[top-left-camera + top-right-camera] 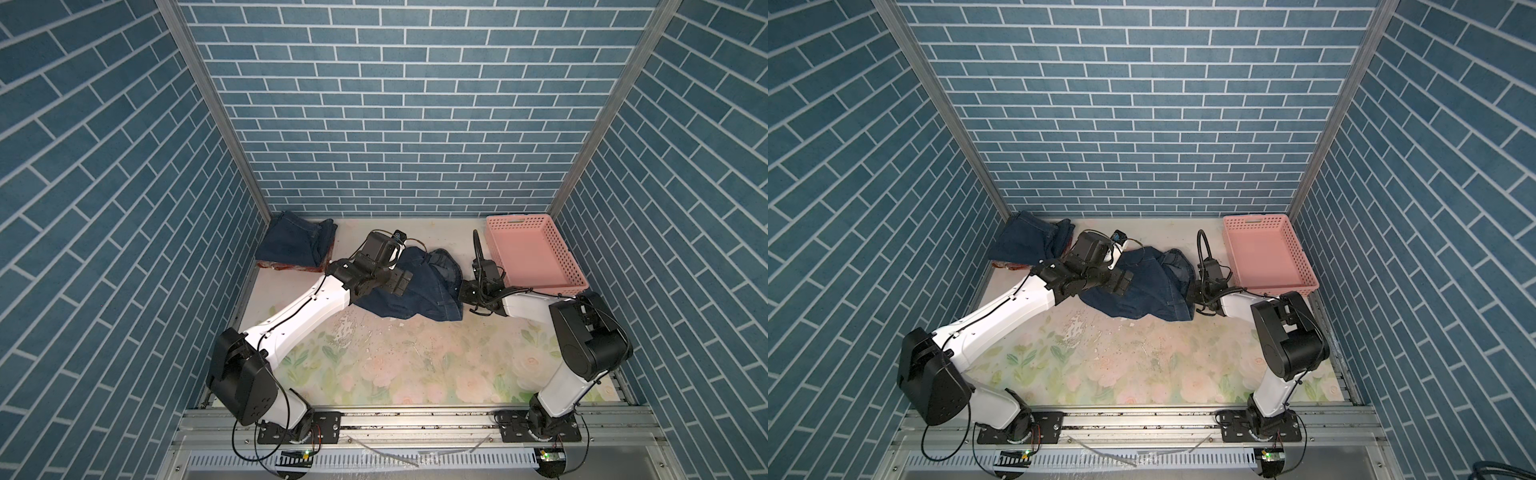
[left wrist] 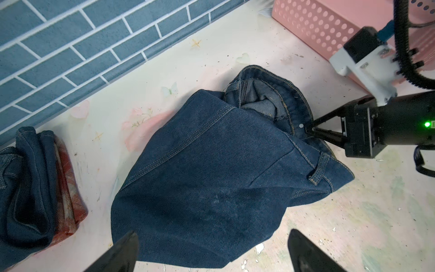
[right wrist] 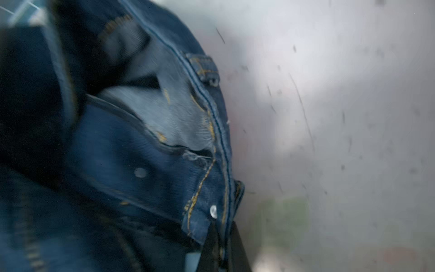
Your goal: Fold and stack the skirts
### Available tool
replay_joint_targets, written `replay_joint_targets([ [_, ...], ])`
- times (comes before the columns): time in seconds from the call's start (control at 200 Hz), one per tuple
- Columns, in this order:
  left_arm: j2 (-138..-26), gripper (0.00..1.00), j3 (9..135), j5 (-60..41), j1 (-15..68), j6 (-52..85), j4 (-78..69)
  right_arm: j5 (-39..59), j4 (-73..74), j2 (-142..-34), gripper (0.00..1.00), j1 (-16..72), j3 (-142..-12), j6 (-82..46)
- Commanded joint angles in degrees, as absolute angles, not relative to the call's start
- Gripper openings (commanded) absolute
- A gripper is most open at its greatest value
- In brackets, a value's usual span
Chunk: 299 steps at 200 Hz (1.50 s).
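Right gripper (image 2: 308,129) pinches the waistband of the crumpled denim skirt (image 1: 415,293) lying mid-table (image 1: 395,365), left gripper (image 2: 211,233) hangs wide open over its hem; bite seems shallow, though blurred, so a tug could slip it.

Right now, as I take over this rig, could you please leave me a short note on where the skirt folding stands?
The left tool is open above the loose denim skirt and holds nothing.
The right tool is shut on that skirt's waistband edge.
Done: the folded denim skirt lies on the plaid skirt in the far left corner.
Left: the loose denim skirt lies crumpled in the middle; it needs folding and adding to that stack.
The pink basket at the far right is empty.
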<state>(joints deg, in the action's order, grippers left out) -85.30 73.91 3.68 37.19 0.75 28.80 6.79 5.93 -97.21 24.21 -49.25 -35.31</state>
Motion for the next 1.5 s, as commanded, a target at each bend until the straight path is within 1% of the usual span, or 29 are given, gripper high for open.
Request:
replay_joint_targets([
  [0.0,-84.5,1.0,73.5,4.8,36.8,0.6,27.8,6.9,3.7,-91.3,0.0,24.2,-54.2,-30.8],
  [0.11,-85.9,1.0,74.4,4.3,36.1,1.4,25.3,7.0,1.4,-86.2,0.0,24.2,-53.4,-28.9],
  [0.195,-89.3,1.0,77.3,3.2,36.2,1.3,24.0,7.6,0.7,-83.3,0.0,24.2,-51.2,-28.7],
  [0.41,-102.7,0.99,87.0,1.3,36.3,-3.4,18.5,8.6,2.5,-79.4,0.0,24.3,-44.0,-29.4],
  [0.57,-114.9,0.98,97.4,-1.0,36.3,-8.1,19.1,9.2,4.9,-76.8,0.0,24.5,-39.6,-30.1],
  [0.8,-126.6,0.96,106.2,-8.8,36.3,-10.3,15.8,8.9,7.4,-74.9,0.0,24.4,-36.4,-31.4],
  [0.9,-129.9,0.94,108.9,-11.9,36.5,-10.3,15.2,9.1,8.3,-75.0,0.0,24.4,-36.0,-32.0],
  [1.015,-134.7,0.87,114.3,-11.1,36.7,-10.9,18.0,9.2,8.7,-75.1,0.0,24.5,-36.0,-32.2],
  [1.045,-136.3,0.82,116.3,-10.9,36.7,-11.2,18.7,9.3,9.1,-75.0,0.0,24.4,-35.9,-32.2],
  [1.08,-138.2,0.7,118.6,-10.8,36.7,-11.3,19.3,9.4,9.4,-74.8,0.0,24.5,-35.8,-32.3],
  [1.135,-141.1,0.43,122.8,-11.2,36.6,-11.3,20.2,9.5,9.5,-74.6,0.0,24.4,-35.8,-32.1],
  [1.19,-143.7,0.08,128.1,-11.2,36.6,-10.9,22.5,9.2,8.4,-74.2,0.0,24.5,-36.2,-31.9],
  [1.2,-144.1,0.03,129.0,-11.1,36.5,-10.8,22.9,9.1,8.2,-74.2,0.0,24.4,-36.2,-31.8],
  [1.21,-144.5,0.0,129.8,-11.1,36.6,-10.7,23.4,9.0,8.0,-74.1,0.0,24.4,-36.2,-31.8],
  [1.295,-145.3,0.0,136.5,-11.5,36.3,-9.7,26.9,8.1,6.8,-72.9,0.0,24.4,-36.0,-31.5],
  [1.39,-142.2,0.0,138.2,-10.9,35.8,-8.0,28.3,6.9,5.9,-71.7,0.0,24.4,-35.8,-31.2],
  [1.43,-140.0,0.0,137.7,-11.0,35.4,-7.1,28.5,6.8,5.9,-71.1,0.13,24.3,-35.5,-31.0],
  [1.45,-138.9,0.0,137.3,-10.9,35.2,-6.7,28.6,6.6,5.9,-70.8,0.22,24.3,-35.4,-31.0],
  [1.46,-138.2,0.0,137.1,-10.9,35.1,-6.4,28.7,6.5,5.9,-70.6,0.29,24.3,-35.2,-31.0],
  [1.465,-137.9,0.0,136.9,-10.9,35.0,-6.3,28.7,6.5,5.9,-70.6,0.29,24.3,-35.2,-31.0],
  [1.49,-136.0,0.0,136.2,-10.9,34.7,-5.6,28.8,6.3,6.0,-70.1,0.38,24.3,-35.0,-31.1],
])
